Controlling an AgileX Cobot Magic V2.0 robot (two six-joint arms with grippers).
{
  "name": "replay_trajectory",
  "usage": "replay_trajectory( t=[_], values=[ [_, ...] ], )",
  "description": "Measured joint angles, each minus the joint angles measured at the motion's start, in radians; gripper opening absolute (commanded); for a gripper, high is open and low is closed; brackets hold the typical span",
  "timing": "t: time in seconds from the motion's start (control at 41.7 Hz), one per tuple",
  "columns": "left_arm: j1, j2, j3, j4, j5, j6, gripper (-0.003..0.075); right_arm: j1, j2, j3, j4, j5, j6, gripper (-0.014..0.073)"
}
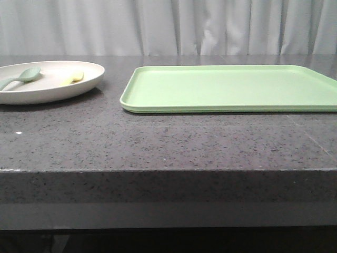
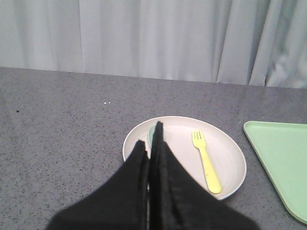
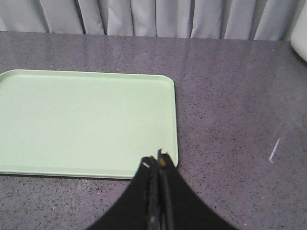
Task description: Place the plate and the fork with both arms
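Left hand [image 2: 152, 139], fingers pressed together, above round matte plate [image 2: 225, 148].

A flat light-green tray [image 1: 231, 87] lies on the right half of the speckled dark-grey countertop [image 1: 158, 142], set back from its front edge. Pale pleated curtains [image 1: 174, 26] hang behind the counter's far edge.

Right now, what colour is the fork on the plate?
Pale yellow; the fork shows best in the left wrist view.
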Motion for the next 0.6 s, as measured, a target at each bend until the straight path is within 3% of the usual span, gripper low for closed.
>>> replay_trajectory(
  t=[0.12,0.192,0.264,0.312,0.6],
  values=[
    [0.0,0.0,0.0,0.006,0.005,0.0,0.03,0.0,0.0,0.0,0.0,0.0,0.0,0.0257],
    [0.0,0.0,0.0,0.038,0.017,0.0,0.054,0.0,0.0,0.0,0.0,0.002,0.0,0.0414],
    [0.0,0.0,0.0,0.063,0.028,0.0,0.0654,0.0,0.0,0.0,0.0,0.002,0.0,0.0492],
    [0.0,0.0,0.0,0.07,0.033,0.0,0.0678,0.0,0.0,0.0,0.0,0.002,0.0,0.0505],
    [0.0,0.0,0.0,0.072,0.036,0.0,0.0622,0.0,0.0,0.0,0.0,0.002,0.0,0.0505]
  ],
)
